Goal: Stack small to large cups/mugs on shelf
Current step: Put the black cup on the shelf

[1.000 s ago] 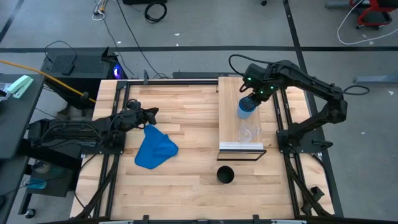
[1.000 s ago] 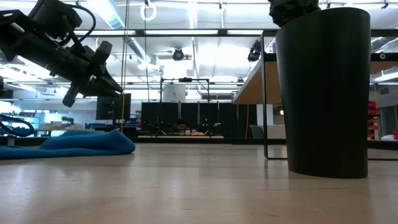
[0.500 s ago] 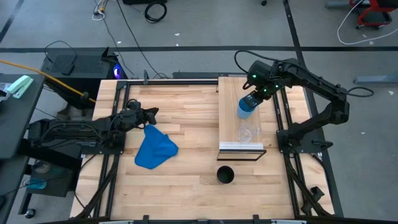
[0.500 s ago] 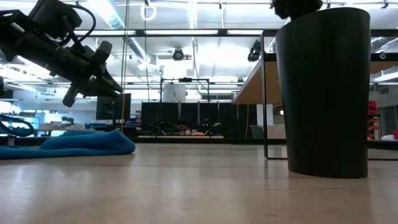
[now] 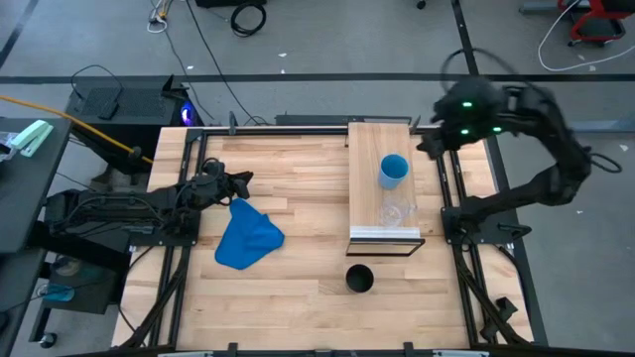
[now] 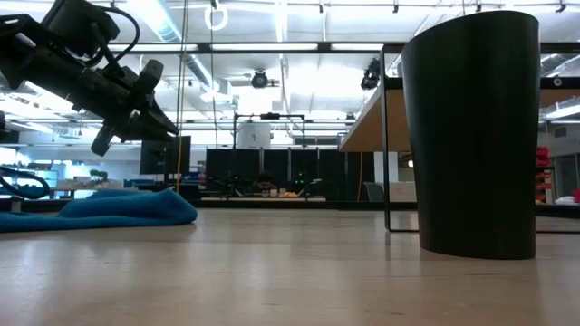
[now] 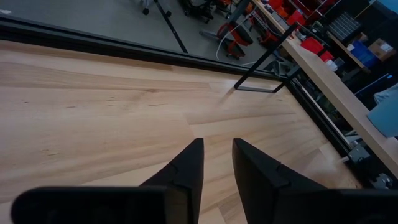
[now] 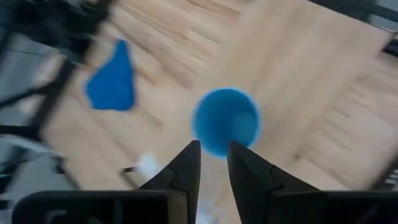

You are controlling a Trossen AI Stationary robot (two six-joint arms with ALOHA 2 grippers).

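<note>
The light-blue cup (image 5: 394, 170) stands upright on the shelf (image 5: 365, 149), mouth up, and shows below my right gripper in the right wrist view (image 8: 226, 121). The clear cup (image 5: 397, 211) stands on the shelf nearer its silver front edge. The black cup (image 5: 359, 280) stands on the tabletop in front of the shelf and looms large in the low view (image 6: 471, 136). My right gripper (image 5: 431, 147) hovers blurred past the shelf's right side, open (image 8: 213, 146), apart from the blue cup. My left gripper (image 5: 241, 180) waits part open above the table's left part.
A crumpled blue cloth (image 5: 248, 238) lies on the tabletop just near of my left gripper, also in the low view (image 6: 109, 206). The shelf's black frame (image 6: 388, 136) stands on the table's right part. Bare wood lies between the cloth and the shelf.
My right gripper has left the light-blue cup's rim and swung fast up and toward the table's far right corner, blurring. The blue cup has stayed standing on the shelf where it was. The left arm has kept still.
</note>
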